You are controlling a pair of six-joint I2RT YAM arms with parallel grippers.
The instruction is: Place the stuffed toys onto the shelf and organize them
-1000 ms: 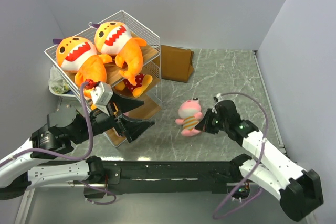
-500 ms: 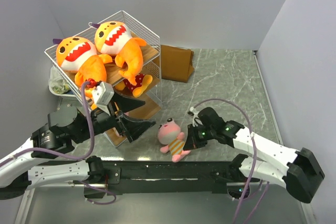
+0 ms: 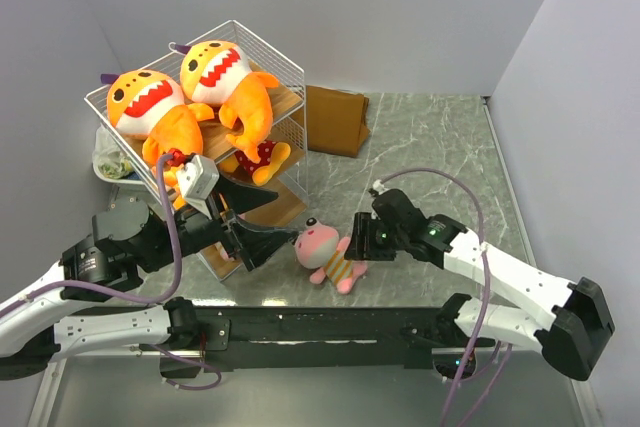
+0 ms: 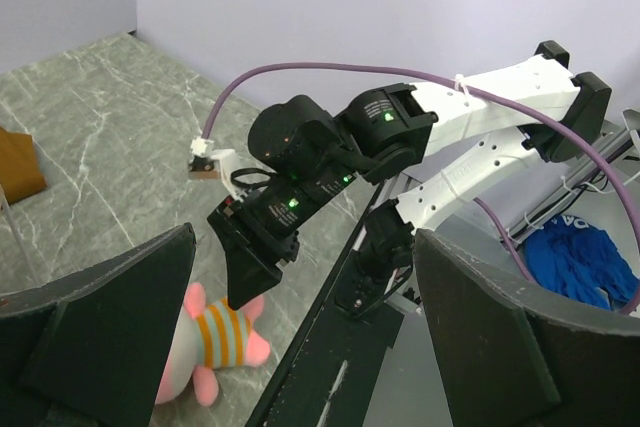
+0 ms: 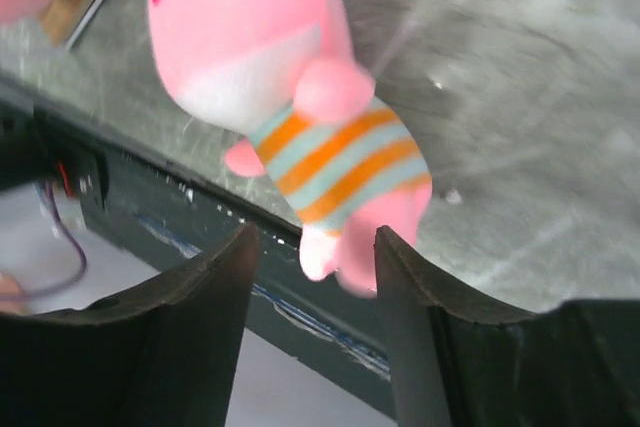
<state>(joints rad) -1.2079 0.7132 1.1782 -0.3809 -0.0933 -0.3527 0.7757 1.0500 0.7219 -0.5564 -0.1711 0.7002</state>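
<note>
While an orange shark (image 3: 148, 104) and a second shark (image 3: 225, 74) sit side by side on the top tier of the white wire shelf (image 3: 262, 44) in the upper left of the overhead view, a small pink toy (image 3: 322, 252) in an orange-striped top lies on the grey marble table (image 3: 430, 147) near the bottom centre, just beside the shelf's lowest corner. The right gripper (image 3: 354, 246) sits at the toy's feet with its jaws spread. In its wrist view the toy's legs lie between the fingers (image 5: 215, 327) with a clear gap on one side, though blur makes it hard to say whether the other finger touches. The left gripper (image 3: 258, 219) hangs at the shelf's front, jaws wide apart around nothing, pointing toward the toy. A small red-dotted toy (image 3: 257, 155) rests on the middle board. A brown folded bag (image 3: 335, 119) stands just right of the shelf.
</note>
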